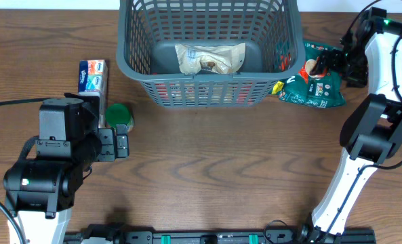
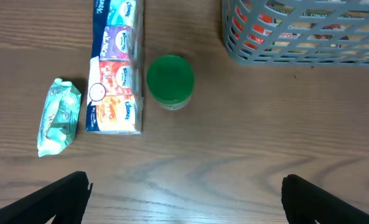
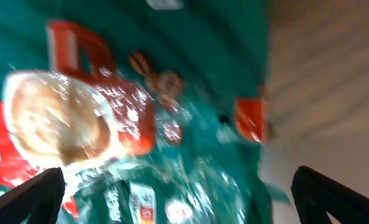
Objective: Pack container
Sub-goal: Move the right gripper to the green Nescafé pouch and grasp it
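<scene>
The right gripper [image 3: 177,174] hovers, jaws spread wide, directly over the crinkly teal foil snack bag [image 3: 140,124], likely poised to pinch it for the large dark grey slotted plastic basket [image 1: 207,95] just beside the bag. The left gripper [image 2: 183,180], equally wide and empty, faces the round green-lidded jar [image 2: 170,81] just ahead. Only the left wrist view shows a small pale green packet [image 2: 58,117] ahead-left of it; only the overhead shows the beige bag [image 1: 209,57] lying inside the basket.

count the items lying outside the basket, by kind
tissue pack: 1
green-lidded jar: 1
small pale green packet: 1
green snack bag: 1
total outside the basket: 4
</scene>
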Controlling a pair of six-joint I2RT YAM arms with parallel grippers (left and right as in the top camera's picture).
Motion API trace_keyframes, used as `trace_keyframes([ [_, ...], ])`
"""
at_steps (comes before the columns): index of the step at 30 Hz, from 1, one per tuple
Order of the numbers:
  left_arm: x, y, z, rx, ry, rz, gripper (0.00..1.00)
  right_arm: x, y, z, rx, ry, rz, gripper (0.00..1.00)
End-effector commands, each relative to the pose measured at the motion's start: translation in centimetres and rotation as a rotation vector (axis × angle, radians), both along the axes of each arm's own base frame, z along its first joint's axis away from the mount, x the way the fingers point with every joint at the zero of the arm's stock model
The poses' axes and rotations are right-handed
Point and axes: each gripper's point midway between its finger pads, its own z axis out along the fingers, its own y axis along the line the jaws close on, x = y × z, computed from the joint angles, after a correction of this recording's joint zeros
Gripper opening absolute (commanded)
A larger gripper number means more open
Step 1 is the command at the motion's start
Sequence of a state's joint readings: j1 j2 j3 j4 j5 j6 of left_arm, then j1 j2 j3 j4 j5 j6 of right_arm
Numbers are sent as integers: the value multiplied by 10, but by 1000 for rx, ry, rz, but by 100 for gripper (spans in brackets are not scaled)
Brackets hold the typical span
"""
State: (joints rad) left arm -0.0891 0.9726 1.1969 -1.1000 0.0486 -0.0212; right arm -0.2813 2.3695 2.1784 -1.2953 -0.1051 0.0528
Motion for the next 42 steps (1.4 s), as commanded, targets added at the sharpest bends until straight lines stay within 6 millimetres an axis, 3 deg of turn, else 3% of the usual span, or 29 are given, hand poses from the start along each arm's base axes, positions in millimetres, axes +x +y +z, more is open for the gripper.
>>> trace_keyframes([
  [1, 1, 0, 6, 13, -14, -10, 98, -1, 9, -12, 62, -5, 57, 99],
  [13, 1, 0, 6, 13, -14, -10, 98, -8, 2, -39, 70, 8, 37, 99],
  [20, 0, 1, 5, 13, -11, -10, 98, -21, 8, -76, 96, 32, 35, 99],
  [22, 0, 1, 5, 13, -11, -10, 99, -25, 14, -87, 126, 30, 35, 95],
  [24, 0, 1, 5, 13, -11, -10, 98, -27, 22, -96, 163, 21, 37, 79],
  [28, 0, 1, 5, 13, -11, -10, 98, -33, 32, -110, 214, 15, 28, 57],
  [42, -2, 1, 4, 14, -2, -10, 98, -37, 27, -116, 238, 18, -40, 50],
])
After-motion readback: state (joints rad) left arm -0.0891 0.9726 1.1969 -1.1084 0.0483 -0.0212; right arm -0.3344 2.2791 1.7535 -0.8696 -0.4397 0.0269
